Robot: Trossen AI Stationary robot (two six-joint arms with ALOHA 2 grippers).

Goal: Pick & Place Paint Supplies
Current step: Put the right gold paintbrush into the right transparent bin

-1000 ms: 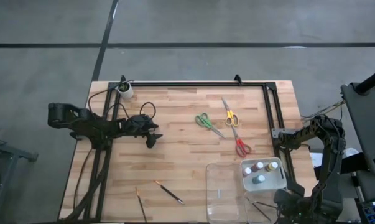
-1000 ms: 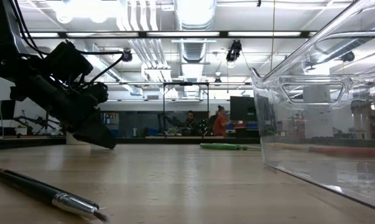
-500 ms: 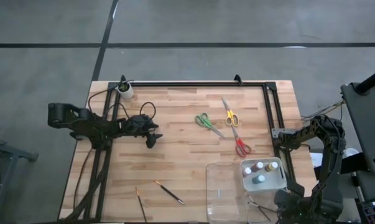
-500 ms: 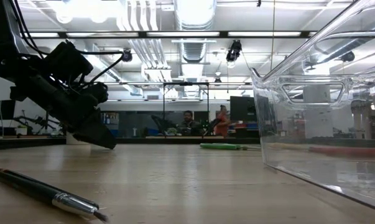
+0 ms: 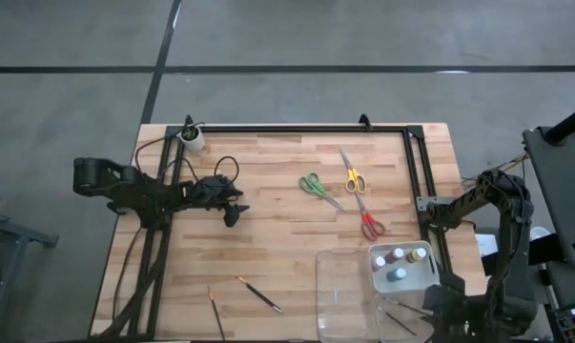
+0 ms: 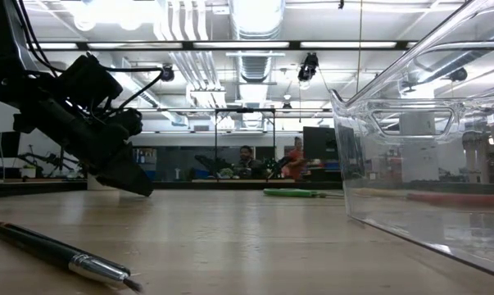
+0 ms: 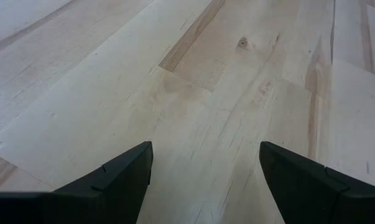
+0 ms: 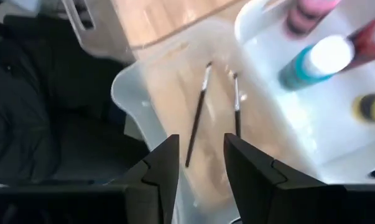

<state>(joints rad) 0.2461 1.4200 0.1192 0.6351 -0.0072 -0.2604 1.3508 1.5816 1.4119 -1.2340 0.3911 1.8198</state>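
Note:
Green scissors (image 5: 318,187), yellow scissors (image 5: 352,177) and red scissors (image 5: 368,221) lie flat on the wooden table. Two brushes (image 5: 259,293) (image 5: 215,312) lie near the front edge. Paint bottles (image 5: 400,265) stand in a white insert of the clear tray (image 5: 339,286). Two more brushes (image 8: 198,118) (image 8: 237,102) lie on the tray's floor. My right gripper (image 8: 201,146) hovers open above them, over the tray's near right corner (image 5: 438,307), with nothing between its fingers. My left gripper (image 5: 232,214) rests open at the table's left, over bare wood (image 7: 206,149).
A small white cup (image 5: 192,139) stands at the far left corner. A black frame (image 5: 297,128) runs along the far edge and down both sides. In the low view the tray's wall (image 6: 410,164) fills the right, and a brush (image 6: 62,256) lies close by.
My right gripper has risen a little above the tray's near right corner and turned slightly. The brushes in the tray have shifted. My left arm has kept still.

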